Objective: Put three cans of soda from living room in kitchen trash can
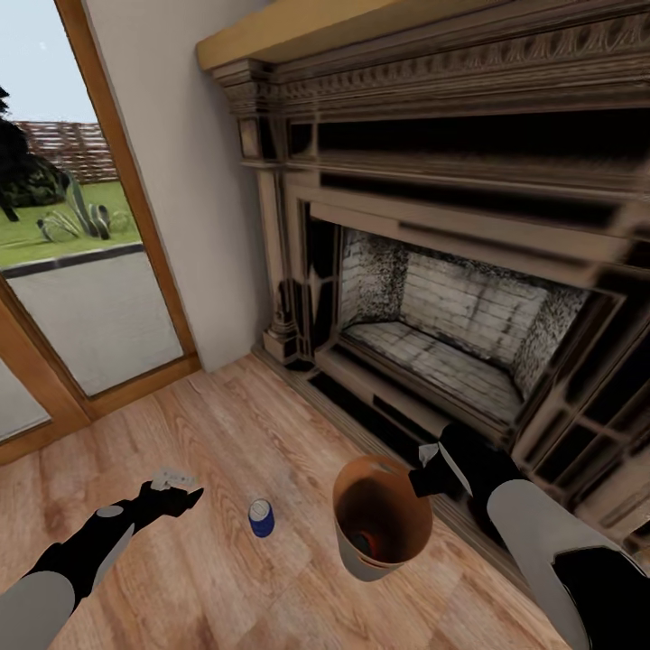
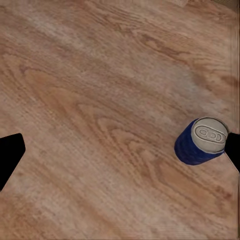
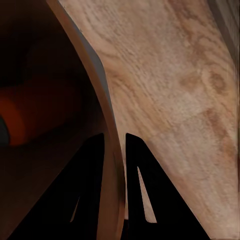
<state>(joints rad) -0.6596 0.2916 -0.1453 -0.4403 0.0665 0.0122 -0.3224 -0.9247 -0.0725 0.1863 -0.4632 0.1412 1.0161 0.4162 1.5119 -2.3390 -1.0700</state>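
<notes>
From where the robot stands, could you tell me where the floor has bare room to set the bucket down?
Bare wood floor lies between the glass door and the fireplace. It is tighter near the blue soda can, which stands between the left gripper and the bucket held by the right gripper.

Even, bright daylight from the glass door [image 1: 81, 244]; smeared, stretched textures on the fireplace [image 1: 469, 226]; bucket interior [image 3: 35, 100] dark.

Left gripper [image 1: 185, 490] low, fingers spread wide. Right gripper [image 1: 422, 469] pinched together, arm bent inward.
</notes>
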